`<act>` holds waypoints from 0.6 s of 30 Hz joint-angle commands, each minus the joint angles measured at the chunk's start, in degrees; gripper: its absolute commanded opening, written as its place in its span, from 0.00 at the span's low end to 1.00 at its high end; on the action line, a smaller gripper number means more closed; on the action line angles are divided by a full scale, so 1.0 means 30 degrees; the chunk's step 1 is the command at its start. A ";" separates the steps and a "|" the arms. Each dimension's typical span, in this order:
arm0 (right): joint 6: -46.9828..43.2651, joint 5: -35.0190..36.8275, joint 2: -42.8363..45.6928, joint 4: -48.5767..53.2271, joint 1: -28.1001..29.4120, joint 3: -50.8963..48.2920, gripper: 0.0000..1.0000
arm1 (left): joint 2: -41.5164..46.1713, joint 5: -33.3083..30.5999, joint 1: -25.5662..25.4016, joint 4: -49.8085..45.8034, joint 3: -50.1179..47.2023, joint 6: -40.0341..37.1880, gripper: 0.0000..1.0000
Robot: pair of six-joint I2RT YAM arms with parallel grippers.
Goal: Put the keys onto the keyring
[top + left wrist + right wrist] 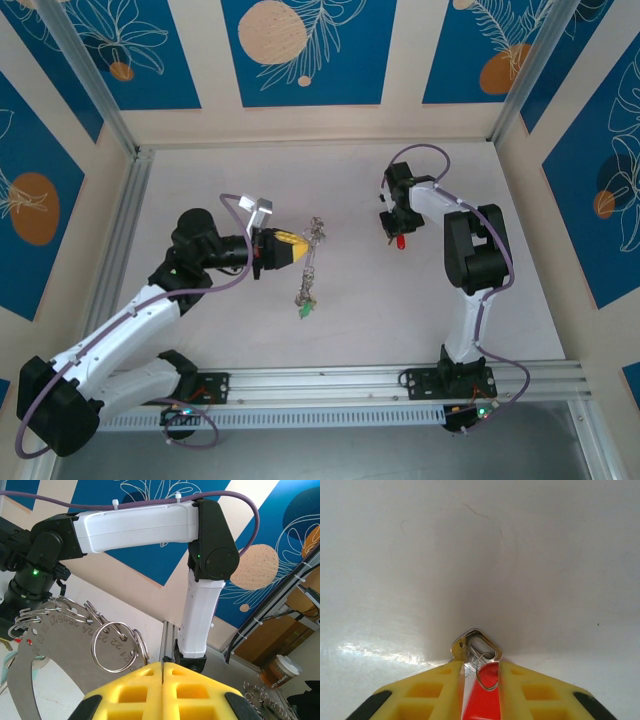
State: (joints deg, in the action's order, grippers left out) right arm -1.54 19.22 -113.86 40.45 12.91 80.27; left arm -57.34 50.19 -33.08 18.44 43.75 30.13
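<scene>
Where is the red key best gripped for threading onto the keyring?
Pinch the red key across its flat plastic head, coming from the head end, as the right hand does. That leaves the slotted metal end and small wire loop poking clear, free to meet the keyring.

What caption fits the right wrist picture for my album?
Right gripper pinches a red key, white table behind.

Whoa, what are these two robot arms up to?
They are putting keys on a keyring. The left gripper is shut on the keyring, which already carries a green key. The right gripper pinches a red key off to the side, not yet at the keyring.
</scene>
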 commanded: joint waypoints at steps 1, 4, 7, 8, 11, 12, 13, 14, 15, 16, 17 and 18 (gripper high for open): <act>-0.0025 -0.0411 -0.0264 0.0243 -0.0159 0.0403 0.22 | 0.0096 0.0583 0.0279 0.1376 0.0037 0.0285 0.00; -0.0100 -0.0070 -0.0336 0.0430 -0.0126 0.0472 0.22 | 0.0077 0.0678 0.0300 0.1528 0.0037 0.0403 0.00; -0.0143 -0.0015 -0.0253 0.0456 -0.0114 0.0457 0.23 | 0.0091 0.0671 0.0320 0.1560 0.0037 0.0430 0.00; -0.0160 0.0026 -0.0241 0.0441 -0.0109 0.0430 0.23 | 0.0094 0.0671 0.0308 0.1585 0.0037 0.0444 0.00; -0.0189 0.0040 -0.0246 0.0463 -0.0152 0.0380 0.23 | 0.0122 0.0700 0.0348 0.1618 0.0037 0.0476 0.00; -0.0186 -0.0007 -0.0262 0.0441 -0.0170 0.0374 0.23 | 0.0158 0.0700 0.0334 0.1618 0.0037 0.0498 0.00; -0.0189 -0.0040 -0.0283 0.0434 -0.0183 0.0382 0.23 | 0.0177 0.0705 0.0348 0.1593 0.0037 0.0485 0.00; -0.0189 -0.0077 -0.0304 0.0434 -0.0174 0.0373 0.23 | 0.0191 0.0702 0.0336 0.1561 0.0022 0.0498 0.00; -0.0193 -0.0055 -0.0334 0.0434 -0.0191 0.0405 0.23 | 0.0216 0.0700 0.0333 0.1560 0.0026 0.0474 0.00; -0.0190 -0.0051 -0.0337 0.0434 -0.0199 0.0421 0.22 | 0.0234 0.0696 0.0337 0.1534 0.0037 0.0466 0.00; -0.0225 -0.0072 -0.0364 0.0433 -0.0199 0.0415 0.22 | 0.0235 0.0685 0.0359 0.1516 0.0030 0.0433 0.00; -0.0250 -0.0053 -0.0363 0.0434 -0.0224 0.0447 0.22 | 0.0259 0.0683 0.0341 0.1501 0.0037 0.0439 0.00</act>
State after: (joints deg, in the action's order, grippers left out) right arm -1.56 19.29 -113.86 40.58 12.62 80.27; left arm -57.49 50.83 -32.75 19.35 43.72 31.20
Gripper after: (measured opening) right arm 0.220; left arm 0.050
